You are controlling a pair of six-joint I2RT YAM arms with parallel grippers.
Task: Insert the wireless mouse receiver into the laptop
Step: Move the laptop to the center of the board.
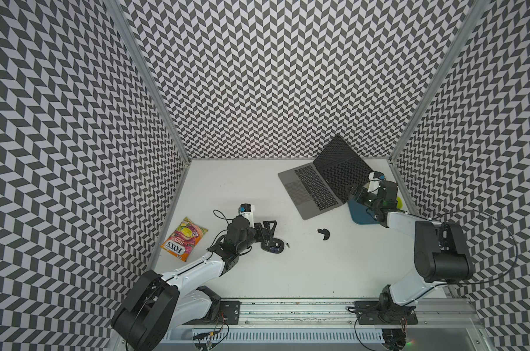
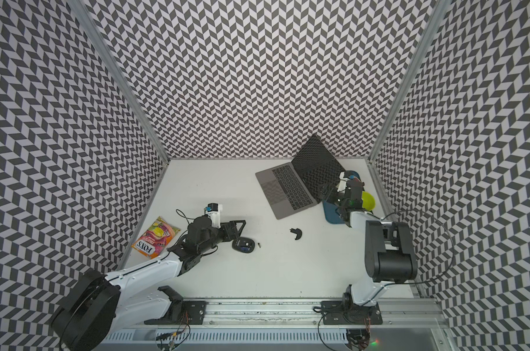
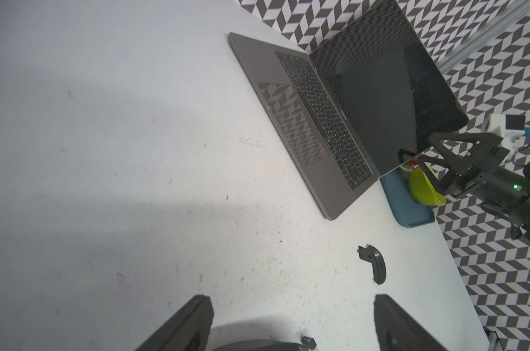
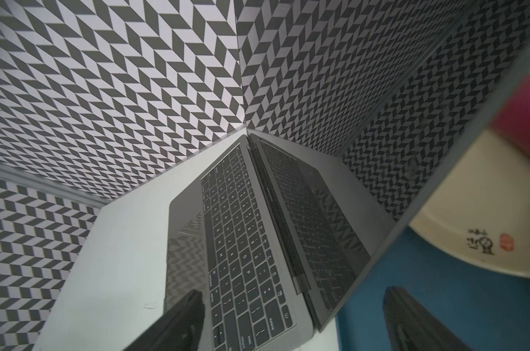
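Observation:
The grey laptop (image 1: 315,188) (image 2: 288,188) stands open at the back right, its dark screen reflecting the wall pattern. Just right of the black mouse (image 1: 274,245) (image 2: 244,245), the tiny wireless mouse receiver (image 1: 287,244) (image 2: 259,245) lies free on the table. My left gripper (image 1: 271,232) (image 3: 292,299) hovers open over the mouse, and the receiver (image 3: 308,342) shows between its fingers. My right gripper (image 1: 355,193) (image 4: 294,293) is open, its fingers either side of the laptop's (image 4: 242,243) near right corner with gaps showing.
A curved black cover piece (image 1: 323,234) (image 3: 374,264) lies mid-table. A blue tray (image 1: 361,212) with a yellow-green bowl (image 2: 367,200) sits under the right gripper beside the laptop. A candy bag (image 1: 184,238) lies at the left edge. Patterned walls enclose three sides.

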